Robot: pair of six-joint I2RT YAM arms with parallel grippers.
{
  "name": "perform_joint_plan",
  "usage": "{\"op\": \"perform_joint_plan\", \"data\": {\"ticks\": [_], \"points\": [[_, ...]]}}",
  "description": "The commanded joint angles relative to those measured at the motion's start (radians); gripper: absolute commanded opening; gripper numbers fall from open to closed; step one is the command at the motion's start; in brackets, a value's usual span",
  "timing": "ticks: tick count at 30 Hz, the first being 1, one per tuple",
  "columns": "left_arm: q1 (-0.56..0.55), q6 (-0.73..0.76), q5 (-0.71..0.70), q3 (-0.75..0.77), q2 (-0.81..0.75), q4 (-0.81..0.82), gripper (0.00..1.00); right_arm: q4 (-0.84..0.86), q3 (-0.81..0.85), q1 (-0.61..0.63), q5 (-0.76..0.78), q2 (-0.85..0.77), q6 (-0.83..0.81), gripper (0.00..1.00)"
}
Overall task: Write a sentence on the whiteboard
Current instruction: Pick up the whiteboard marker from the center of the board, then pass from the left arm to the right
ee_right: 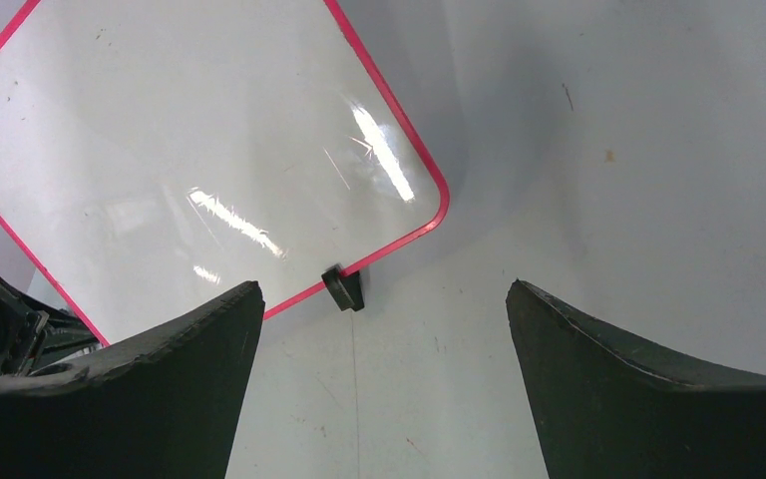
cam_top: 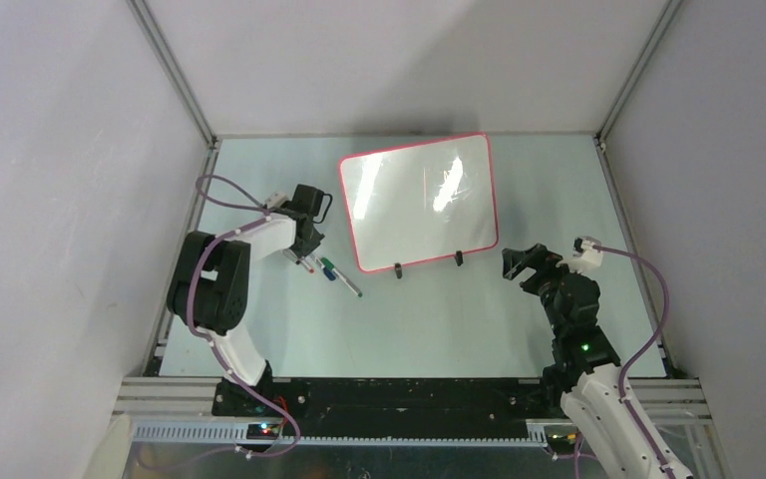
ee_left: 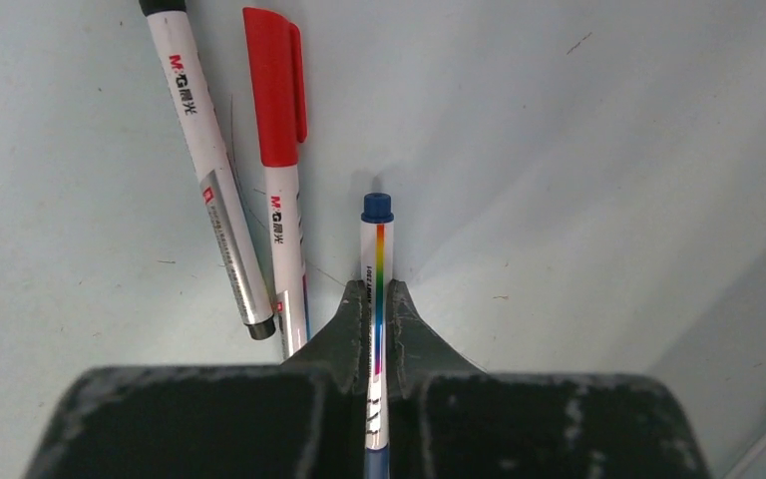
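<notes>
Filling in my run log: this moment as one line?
left gripper: shut on rainbow-striped marker | right gripper: open, empty | whiteboard: no writing seen | red-capped marker, black-capped marker: on table

**A:** ok, where's everything sitting?

**B:** The whiteboard [cam_top: 419, 200] stands toward the back of the surface [cam_top: 439, 329], about mid-width, propped on two feet [cam_top: 398, 269] at its near edge.

**A:** and the markers?

**B:** All left of the board, down on the surface near its front-left corner. The first marker [ee_left: 378, 239] is pinched between the left fingers [ee_left: 344, 334], pointing away from the wrist. In the wrist view the second marker [ee_left: 279, 200] lies just beside it on the left. The third marker [ee_left: 209, 160] is further left and slanted, its near end almost touching the second.

**A:** right side?

**B:** The right fingers [ee_right: 160, 369] sit in front of the board's near-right corner, apart from it.
</notes>
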Motion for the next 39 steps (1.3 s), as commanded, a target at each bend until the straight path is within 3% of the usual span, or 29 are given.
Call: {"op": "perform_joint_plan", "data": {"ticks": [1, 5, 10, 14, 19, 21, 25, 32, 39], "points": [[0.005, -0.001, -0.027, -0.008, -0.037, -0.030, 0.00, 0.042, 0.035, 0.005, -0.002, -0.001, -0.017, 0.96], [0.005, 0.011, -0.095, -0.006, -0.151, -0.083, 0.00, 0.053, 0.035, 0.006, -0.033, 0.007, -0.027, 0.96], [0.004, 0.049, -0.115, -0.021, -0.319, -0.137, 0.00, 0.191, 0.035, 0.024, -0.276, 0.056, -0.062, 0.94], [-0.002, 0.202, 0.011, -0.070, -0.442, -0.086, 0.00, 0.271, 0.096, 0.124, -0.432, 0.156, -0.053, 0.93], [-0.054, 0.369, 0.288, -0.204, -0.657, 0.214, 0.00, 0.136, 0.327, 0.302, -0.412, 0.326, -0.091, 0.86], [-0.068, 0.431, 0.548, -0.294, -0.743, 0.406, 0.00, 0.094, 0.395, 0.363, -0.399, 0.368, -0.089, 0.85], [-0.117, 0.517, 0.778, -0.450, -0.872, 0.703, 0.00, 0.020, 0.509, 0.377, -0.412, 0.411, -0.033, 0.82], [-0.271, 0.646, 0.817, -0.576, -0.962, 0.976, 0.00, -0.299, 0.777, 0.378, -0.508, 0.470, -0.020, 0.80], [-0.504, 1.014, 0.717, -0.478, -0.913, 0.864, 0.00, -0.492, 0.932, 0.397, -0.569, 0.557, -0.012, 0.65]]}}
